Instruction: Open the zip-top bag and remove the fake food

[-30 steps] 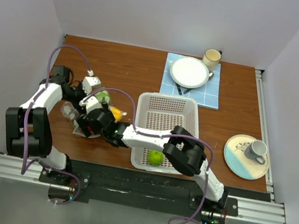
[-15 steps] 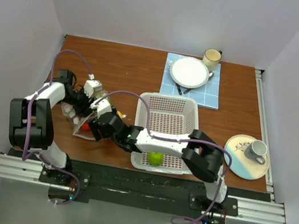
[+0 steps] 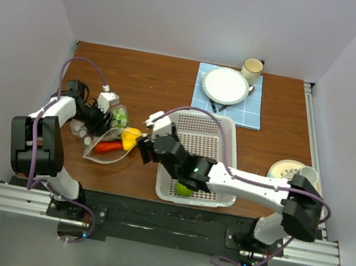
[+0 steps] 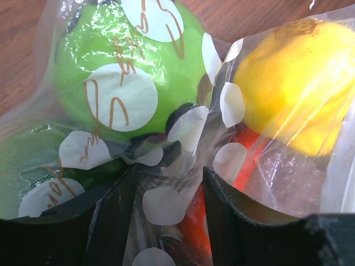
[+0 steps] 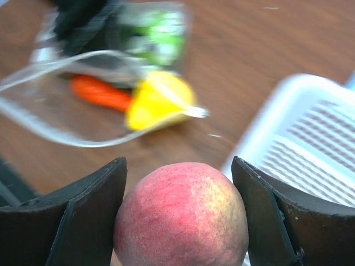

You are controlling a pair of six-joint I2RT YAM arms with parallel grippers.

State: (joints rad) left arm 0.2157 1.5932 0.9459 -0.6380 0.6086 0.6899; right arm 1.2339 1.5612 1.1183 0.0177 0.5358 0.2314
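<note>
The zip-top bag (image 3: 102,139) lies open at the table's left, clear with brown print and white dots. My left gripper (image 3: 95,118) is closing on its film (image 4: 166,205). Through the film the left wrist view shows a green fruit (image 4: 119,77), the yellow pear (image 4: 291,83) and the orange carrot (image 4: 244,158). The pear (image 3: 130,138) sticks out of the bag's mouth beside the carrot (image 3: 108,146). My right gripper (image 3: 143,146) is shut on the pink peach (image 5: 180,219), held above the table between the bag (image 5: 83,83) and the basket (image 5: 310,138).
The white perforated basket (image 3: 215,127) stands at centre front with a green apple (image 3: 184,188) inside. A white plate (image 3: 226,85) on a blue mat and a cup (image 3: 252,68) are at the back. A saucer with a grey cup (image 3: 302,177) is at the right.
My right gripper has drawn back out of the bag to the right with the peach in it. The bag's mouth now gapes open. My left gripper is closing on the bag.
</note>
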